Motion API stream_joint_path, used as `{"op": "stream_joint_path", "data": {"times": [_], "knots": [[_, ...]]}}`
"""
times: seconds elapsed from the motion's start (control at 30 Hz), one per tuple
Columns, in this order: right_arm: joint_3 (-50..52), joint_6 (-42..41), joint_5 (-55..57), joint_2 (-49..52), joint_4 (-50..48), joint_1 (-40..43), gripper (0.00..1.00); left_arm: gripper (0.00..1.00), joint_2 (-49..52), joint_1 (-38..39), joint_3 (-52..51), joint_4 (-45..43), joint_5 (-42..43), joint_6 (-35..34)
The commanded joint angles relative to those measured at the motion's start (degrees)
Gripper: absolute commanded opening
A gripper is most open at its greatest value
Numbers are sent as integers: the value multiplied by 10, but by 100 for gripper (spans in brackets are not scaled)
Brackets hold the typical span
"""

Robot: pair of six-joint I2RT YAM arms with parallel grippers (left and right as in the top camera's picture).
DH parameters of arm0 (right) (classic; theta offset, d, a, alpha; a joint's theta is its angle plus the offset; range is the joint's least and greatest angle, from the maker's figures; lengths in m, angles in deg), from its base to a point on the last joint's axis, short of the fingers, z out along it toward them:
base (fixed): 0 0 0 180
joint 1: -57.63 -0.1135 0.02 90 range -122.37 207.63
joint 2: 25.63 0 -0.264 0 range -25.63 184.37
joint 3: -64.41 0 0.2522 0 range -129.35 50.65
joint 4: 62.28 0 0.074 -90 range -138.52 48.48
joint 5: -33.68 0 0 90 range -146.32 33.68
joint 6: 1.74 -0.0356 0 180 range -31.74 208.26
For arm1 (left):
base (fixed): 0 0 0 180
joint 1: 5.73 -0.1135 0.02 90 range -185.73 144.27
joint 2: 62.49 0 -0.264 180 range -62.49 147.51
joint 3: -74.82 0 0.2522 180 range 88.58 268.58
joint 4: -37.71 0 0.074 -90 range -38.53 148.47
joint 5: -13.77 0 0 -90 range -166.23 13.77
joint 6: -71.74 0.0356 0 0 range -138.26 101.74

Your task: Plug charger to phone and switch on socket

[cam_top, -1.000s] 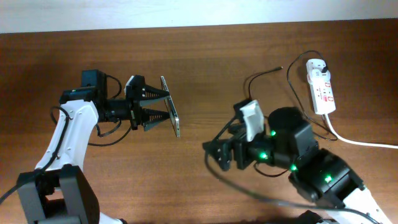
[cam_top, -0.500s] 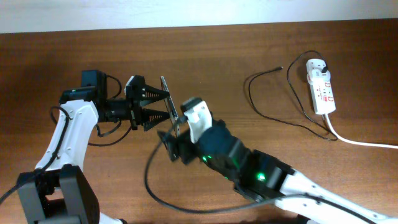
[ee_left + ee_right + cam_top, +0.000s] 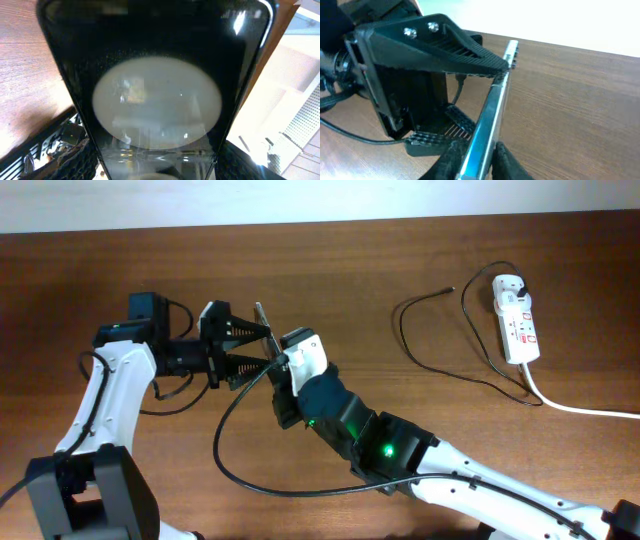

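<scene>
We hold the phone (image 3: 490, 110) on edge above the tabletop (image 3: 400, 240), left of the middle, so the overhead camera sees only its thin side. Our left gripper (image 3: 268, 348) carries it. Its ribbed black fingers (image 3: 435, 42) are clenched on two opposite edges of the slab. In the left wrist view the phone's dark face, with a pale round mark, fills the frame.

Our right gripper (image 3: 479, 161) meets the phone from the other side. Its fingers (image 3: 452, 159) sit one on each side of the thin edge, and they are closing on it.

The charger (image 3: 401, 328) lies on the tabletop well to the right, apart from both grippers, with its connector tip (image 3: 447, 290) lying free. Just beyond it, near the right edge, lies the socket (image 3: 518, 320). A black plug (image 3: 523, 283) sits in its far end, and its thick white cord (image 3: 580, 408) runs off to the right. We cannot tell how its switch stands.
</scene>
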Motion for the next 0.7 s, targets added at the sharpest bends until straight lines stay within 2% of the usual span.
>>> {"op": "stream_joint_path", "data": {"times": [0.0,0.07,0.13,0.17,0.2,0.23,0.33,0.4,0.53,0.63,0.67], "knots": [[-7,5,-16,2,-4,-5,17,52,-2,1,1,1,24,1],[-7,5,-16,2,-4,-3,10,58,-2,1,1,1,24,1],[-7,5,-16,0,-4,-3,6,68,-2,1,1,1,24,1],[-7,5,-16,-7,-4,-3,4,88,-2,1,1,1,24,1],[-7,5,-16,-18,-4,-3,4,94,-2,1,1,1,25,1],[-7,5,-16,-32,-3,-3,4,97,-2,1,1,1,25,1],[-7,5,17,-90,45,-2,4,97,-7,-18,10,-23,27,11],[-7,-7,74,-138,116,-2,4,98,-32,-46,31,-23,21,67],[-7,-84,97,-246,266,-2,4,99,-148,-91,35,-20,-118,70],[-5,-159,113,-312,381,-2,4,99,-285,-118,35,-6,-202,109],[3,-191,127,-332,409,-3,4,99,-342,-120,35,9,-270,111]]}}
